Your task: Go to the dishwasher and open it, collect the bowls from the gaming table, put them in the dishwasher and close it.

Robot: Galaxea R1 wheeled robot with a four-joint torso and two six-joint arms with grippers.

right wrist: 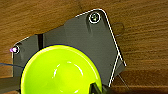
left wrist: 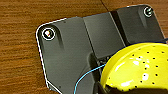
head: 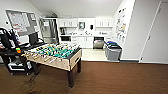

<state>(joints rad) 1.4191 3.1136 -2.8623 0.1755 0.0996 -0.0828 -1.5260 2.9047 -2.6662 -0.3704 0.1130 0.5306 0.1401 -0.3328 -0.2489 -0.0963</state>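
Dishwasher [head: 98, 42] at 12 o'clock, door open. Yellow bowl [left wrist: 140, 67], green bowl [right wrist: 60, 71] at wrists; end effector grip state: cannot tell.

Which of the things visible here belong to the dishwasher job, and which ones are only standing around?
Belong to the job:
- dishwasher, steel front, at the far kitchen wall
- yellow bowl, close at the left wrist
- bright green bowl, close at the right wrist

Only standing around:
- foosball table
- grey bins
- black cart
- notice board
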